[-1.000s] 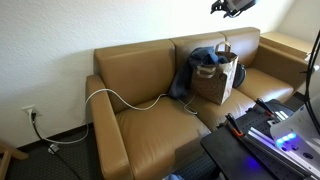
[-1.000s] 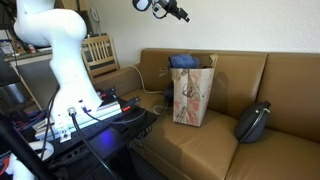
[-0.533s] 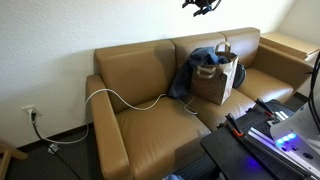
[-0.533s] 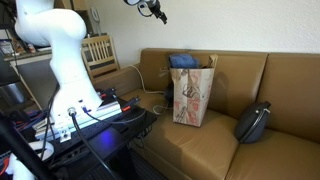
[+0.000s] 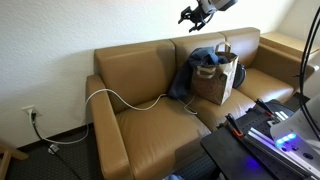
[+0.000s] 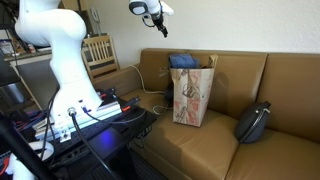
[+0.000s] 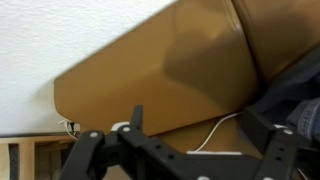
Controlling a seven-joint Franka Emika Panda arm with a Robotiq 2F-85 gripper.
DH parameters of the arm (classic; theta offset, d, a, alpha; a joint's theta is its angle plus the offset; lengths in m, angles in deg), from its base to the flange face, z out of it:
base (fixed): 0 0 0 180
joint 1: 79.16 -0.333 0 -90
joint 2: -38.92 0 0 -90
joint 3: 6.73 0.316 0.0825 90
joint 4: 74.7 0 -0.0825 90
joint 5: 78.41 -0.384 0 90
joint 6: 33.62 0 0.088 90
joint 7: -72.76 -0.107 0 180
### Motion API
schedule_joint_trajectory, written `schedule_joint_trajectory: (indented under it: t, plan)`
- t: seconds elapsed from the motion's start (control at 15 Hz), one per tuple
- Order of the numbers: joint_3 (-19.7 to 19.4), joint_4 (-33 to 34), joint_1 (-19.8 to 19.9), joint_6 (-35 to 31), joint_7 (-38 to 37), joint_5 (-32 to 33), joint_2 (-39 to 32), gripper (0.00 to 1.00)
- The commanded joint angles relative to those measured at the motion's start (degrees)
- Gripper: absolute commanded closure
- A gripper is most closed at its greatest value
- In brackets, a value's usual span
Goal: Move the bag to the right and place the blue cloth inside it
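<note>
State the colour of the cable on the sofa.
White; the cable shows best in an exterior view.

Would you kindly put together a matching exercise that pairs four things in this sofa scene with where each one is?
Things:
1 paper bag
2 blue cloth
3 white cable
4 gripper

Places:
a in the air above the backrest of the sofa
b standing upright on a seat cushion
c draped over the bag's rim
d trailing across a seat cushion

Pairs: 1-b, 2-c, 3-d, 4-a
</note>
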Motion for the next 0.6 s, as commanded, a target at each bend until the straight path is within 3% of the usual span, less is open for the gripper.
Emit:
schedule_joint_trajectory:
  t: [0.0,0.27,0.53]
  plan:
    - [-4.17,-0.99,-3.31,-3.46,0.03,-1.62,-6.66,0.00]
    - [-8.49,-2.91,-10.46,-12.18,0.21,7.96,-7.23,0.00]
    - [-18.23,-3.59,-21.22,-10.46,0.05,18.46,-10.15,0.00]
